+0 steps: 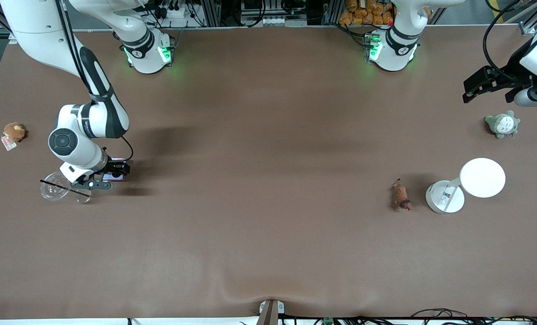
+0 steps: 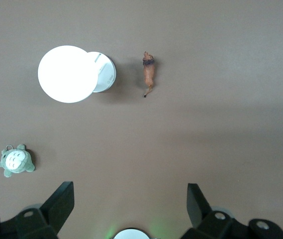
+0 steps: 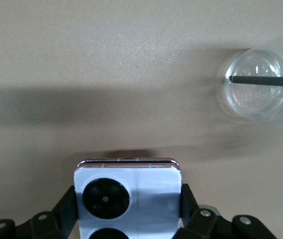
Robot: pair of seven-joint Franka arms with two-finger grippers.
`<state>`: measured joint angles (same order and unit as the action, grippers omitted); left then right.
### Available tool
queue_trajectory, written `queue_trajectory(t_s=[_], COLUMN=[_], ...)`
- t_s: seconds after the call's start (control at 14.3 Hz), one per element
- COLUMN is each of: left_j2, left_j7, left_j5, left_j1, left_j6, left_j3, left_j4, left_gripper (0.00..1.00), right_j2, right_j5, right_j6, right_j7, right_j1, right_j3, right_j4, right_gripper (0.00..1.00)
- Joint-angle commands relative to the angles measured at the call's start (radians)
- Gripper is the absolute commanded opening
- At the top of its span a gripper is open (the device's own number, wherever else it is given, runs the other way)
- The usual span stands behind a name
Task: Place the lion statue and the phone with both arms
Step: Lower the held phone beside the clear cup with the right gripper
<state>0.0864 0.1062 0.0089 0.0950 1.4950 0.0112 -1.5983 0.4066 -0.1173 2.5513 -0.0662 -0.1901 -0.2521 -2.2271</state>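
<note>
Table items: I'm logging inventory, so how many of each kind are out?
Plush toys: 2 (brown, grey-green)
Lion statue: 1
Phone: 1, in right pincer
Clear cup: 1
White lamp: 1
Total: 6

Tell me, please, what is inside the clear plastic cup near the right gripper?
Inside the clear cup standing upright, only a thin black straw shows; otherwise it looks empty. The table shows through its wall. The right gripper beside it holds the phone; the left arm waits.

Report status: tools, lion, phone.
Right tool shut on phone, beside plastic cup. Left tool open, high over table. Lion statue untouched beside white lamp.
</note>
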Motion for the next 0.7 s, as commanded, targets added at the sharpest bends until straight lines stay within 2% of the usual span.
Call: queue_trajectory(t_s=[0.0, 0.07, 0.63], left_j2=[0.021, 0.022, 0.024], left_j7=[-0.006, -0.006, -0.006], left_j5=[-0.014, -0.014, -0.014], left_j1=[0.008, 0.008, 0.009], left_j6=[-0.024, -0.024, -0.035], left_j3=[-0.004, -0.004, -0.002], left_j4=[-0.008, -0.008, -0.008], left_gripper=[1.0, 1.0, 1.0], right_j2=[-0.008, -0.008, -0.023], right_j5=[0.004, 0.004, 0.004], right_j6=[0.02, 0.02, -0.005], right_j7=[0.026, 0.026, 0.019], right_j1=[0.021, 0.021, 0.008], right_j3=[0.005, 0.005, 0.004], right_j4=[-0.016, -0.016, -0.014], right_gripper=[0.91, 1.0, 1.0])
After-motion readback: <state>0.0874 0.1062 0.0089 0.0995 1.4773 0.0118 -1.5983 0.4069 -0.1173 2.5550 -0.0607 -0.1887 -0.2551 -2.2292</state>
